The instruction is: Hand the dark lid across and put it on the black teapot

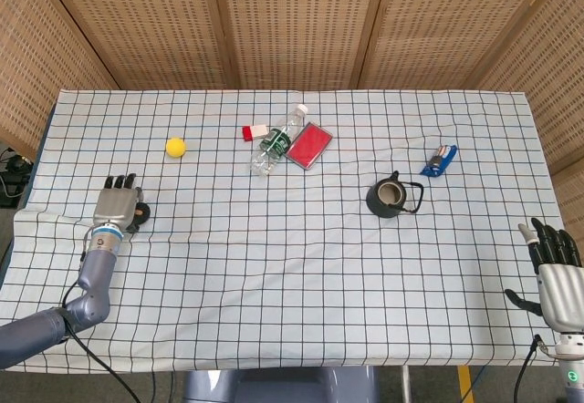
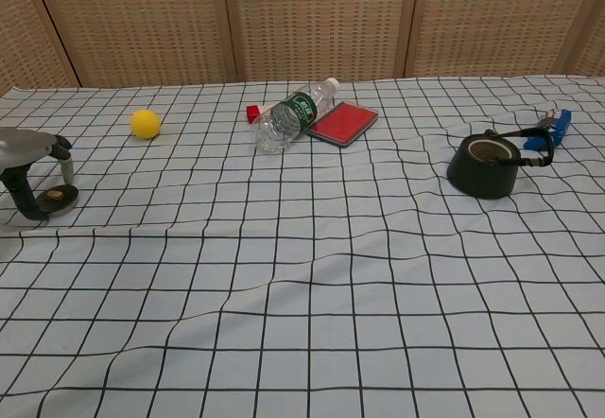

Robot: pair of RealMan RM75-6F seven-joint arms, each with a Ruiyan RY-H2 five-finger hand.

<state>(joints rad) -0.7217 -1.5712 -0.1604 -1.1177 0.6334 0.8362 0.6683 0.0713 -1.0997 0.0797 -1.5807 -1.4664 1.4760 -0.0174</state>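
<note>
The dark lid [image 2: 57, 198], a small disc with a brown knob, lies on the checked cloth at the far left. My left hand [image 2: 28, 153] arches over it with fingers coming down on either side, and no grip shows. From the head view, the left hand [image 1: 117, 204] covers only the lid's left edge. The black teapot [image 1: 391, 196] stands uncovered on the right half of the table, also seen as the teapot [image 2: 487, 165] in the chest view. My right hand [image 1: 557, 271] hovers off the table's front right corner, fingers spread and empty.
A yellow ball [image 1: 175, 147] lies behind the lid. A toppled plastic bottle [image 1: 278, 140], a red case [image 1: 308, 144] and a small red-and-white item [image 1: 254, 132] sit at the back centre. A blue object [image 1: 440, 160] lies just behind the teapot.
</note>
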